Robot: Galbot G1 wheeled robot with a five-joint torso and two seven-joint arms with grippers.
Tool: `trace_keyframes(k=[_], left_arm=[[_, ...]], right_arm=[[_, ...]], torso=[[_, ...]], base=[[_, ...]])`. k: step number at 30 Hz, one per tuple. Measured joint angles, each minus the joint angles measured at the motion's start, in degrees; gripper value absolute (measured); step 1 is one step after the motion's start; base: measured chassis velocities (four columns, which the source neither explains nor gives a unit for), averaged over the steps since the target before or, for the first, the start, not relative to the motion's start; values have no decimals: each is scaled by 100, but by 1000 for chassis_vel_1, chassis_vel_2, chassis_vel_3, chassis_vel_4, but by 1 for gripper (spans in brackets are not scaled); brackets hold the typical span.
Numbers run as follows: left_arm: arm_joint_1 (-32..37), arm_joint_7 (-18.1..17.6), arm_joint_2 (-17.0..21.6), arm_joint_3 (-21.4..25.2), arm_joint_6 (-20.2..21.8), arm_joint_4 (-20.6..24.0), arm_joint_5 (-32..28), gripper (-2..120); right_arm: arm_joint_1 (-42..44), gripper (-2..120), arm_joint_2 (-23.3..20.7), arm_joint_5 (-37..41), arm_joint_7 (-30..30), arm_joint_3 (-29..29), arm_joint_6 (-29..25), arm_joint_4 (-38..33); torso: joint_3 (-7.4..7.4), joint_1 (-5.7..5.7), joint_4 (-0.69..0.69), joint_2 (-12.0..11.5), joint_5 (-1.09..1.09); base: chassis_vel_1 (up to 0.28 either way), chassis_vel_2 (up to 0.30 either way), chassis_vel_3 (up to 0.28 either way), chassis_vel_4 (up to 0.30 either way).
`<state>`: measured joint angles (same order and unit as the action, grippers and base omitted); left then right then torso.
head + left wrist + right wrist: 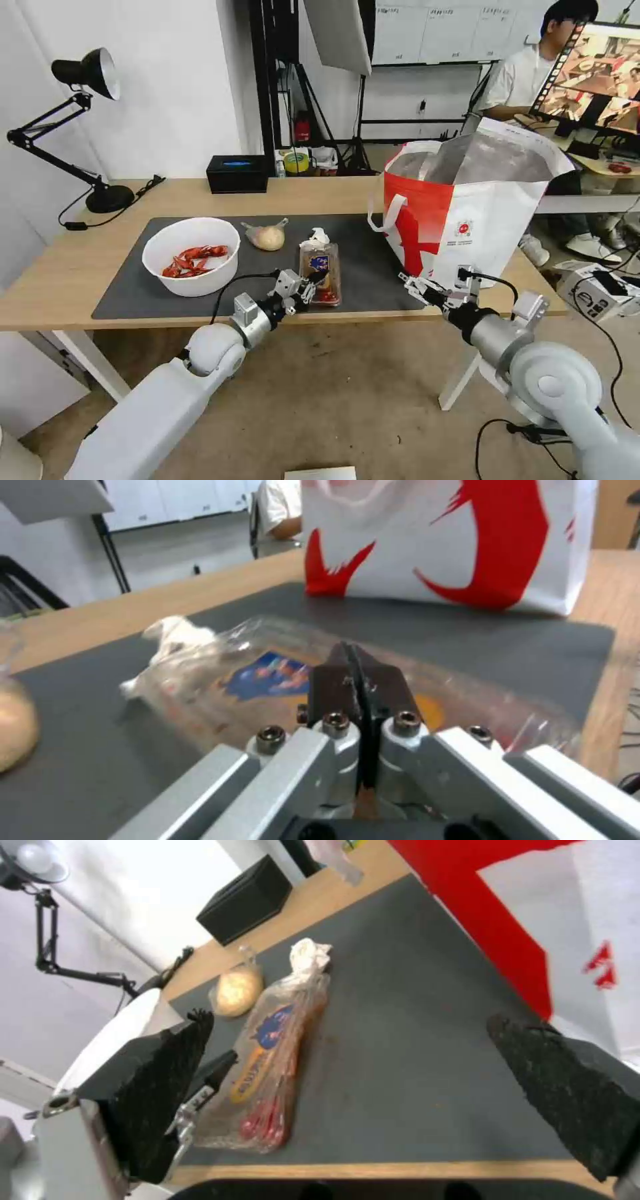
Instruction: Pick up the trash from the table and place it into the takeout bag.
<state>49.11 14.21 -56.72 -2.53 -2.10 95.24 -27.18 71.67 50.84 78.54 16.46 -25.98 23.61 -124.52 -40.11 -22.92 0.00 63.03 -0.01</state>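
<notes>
My left gripper (308, 288) had its fingers pinched shut at the near end of the tray (321, 272); its long side ran across in front of them. My right gripper (415, 285) waited open by the bag (467, 213).

Worktop (80, 267), grey mat (373, 267): white bowl (192, 257) of red shells; small clear bag (267, 235); crumpled tissue (319, 237) touching clear tray (321, 272); takeout bag (467, 207), upright. Left tool (312, 285) at the tray's near edge. Right tool (415, 285) beside the bag's base.
</notes>
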Motion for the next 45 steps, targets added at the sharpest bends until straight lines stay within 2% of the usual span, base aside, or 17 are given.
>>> trace_keyframes(k=[7, 12, 19, 29, 38, 45], left_arm=[[44, 9, 79, 84, 0, -40, 48, 0], [166, 73, 134, 157, -15, -19, 73, 0], [224, 154, 100, 177, -34, 17, 112, 0], [241, 147, 115, 206, -55, 68, 124, 0], [258, 24, 148, 210, -70, 92, 86, 0], [295, 20, 131, 201, -108, 101, 77, 0]], right_arm=[[-426, 100, -45, 219, -19, 315, 13, 211], [-1279, 100, 32, 522, 34, 975, 234, 673], [-1948, 100, 231, 652, 182, 1467, 383, 1202], [-2346, 100, 430, 741, 245, 1819, 595, 1557], [-2801, 100, 749, 1083, 690, 2047, 1149, 1890], [-3165, 100, 1056, 1296, 1037, 2187, 1231, 2191]], torso=[[0, 0, 0, 0, 0], [0, 0, 1, 0, 0], [0, 0, 1, 0, 1], [0, 0, 0, 0, 0], [0, 0, 1, 0, 0], [0, 0, 1, 0, 0]], base=[[0, 0, 0, 0], [0, 0, 0, 0], [0, 0, 0, 0], [0, 0, 0, 0], [0, 0, 0, 0], [0, 0, 0, 0]])
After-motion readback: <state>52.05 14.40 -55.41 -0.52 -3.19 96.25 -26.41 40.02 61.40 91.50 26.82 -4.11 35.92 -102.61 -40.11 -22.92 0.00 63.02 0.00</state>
